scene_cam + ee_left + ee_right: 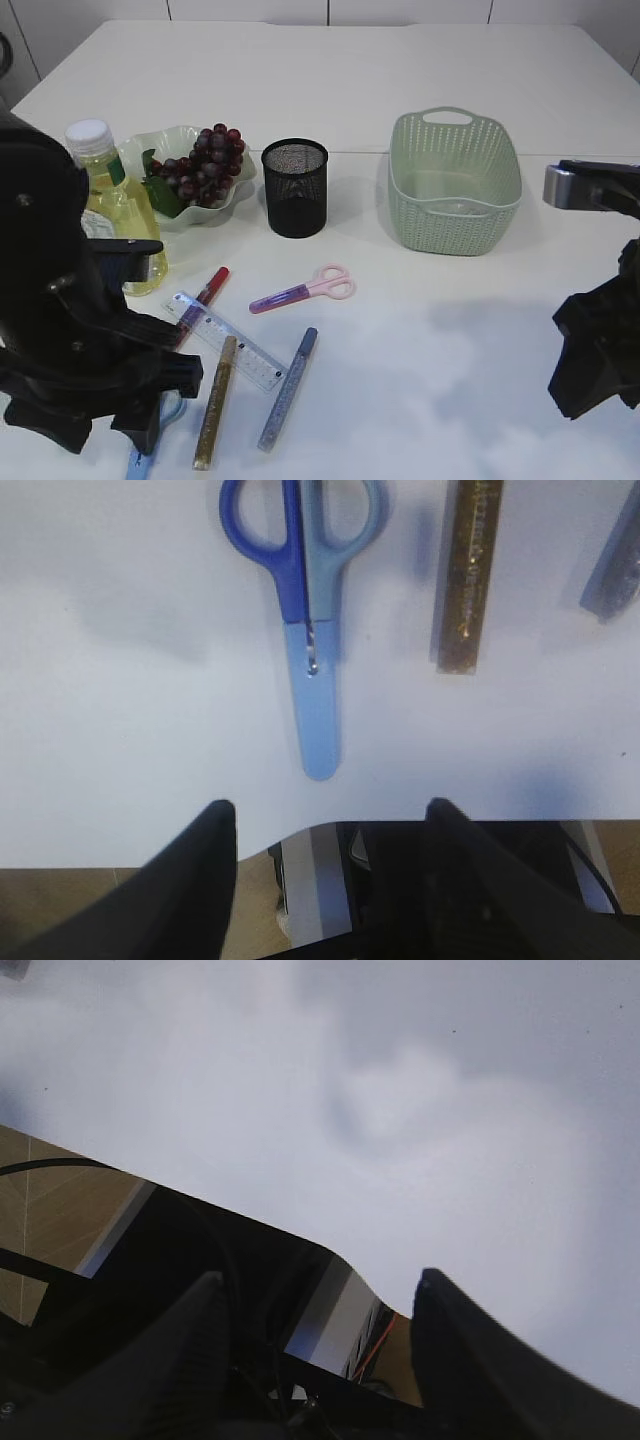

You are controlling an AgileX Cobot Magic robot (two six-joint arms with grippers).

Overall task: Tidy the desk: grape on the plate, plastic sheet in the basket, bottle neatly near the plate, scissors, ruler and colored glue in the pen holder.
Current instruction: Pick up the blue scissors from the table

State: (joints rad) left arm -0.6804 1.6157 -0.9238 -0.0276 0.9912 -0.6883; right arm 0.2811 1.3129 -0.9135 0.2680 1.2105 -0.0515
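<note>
Bare table (pixel 450 380) lies front right, while ruler (pixel 225 340), glue sticks (pixel 215 403) and scissors (pixel 300 290) crowd front left.

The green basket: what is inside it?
The green basket looks empty: only its bare bottom shows through the open top. The near wall covers the front part of the bottom, so something flat there could stay unseen.

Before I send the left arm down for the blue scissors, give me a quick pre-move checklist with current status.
1. Left end effector open and empty: ok.
2. Blue scissors lined up ahead of it, blades closed, flat on the table: ok.
3. Gold glitter glue lies apart from the scissors: ok.
4. Pen holder upright, nothing seen inside it: ok.
5. Right end effector open over bare table, away from the left arm's side: ok.
6. Grip depth on the scissors: cannot tell.
</note>
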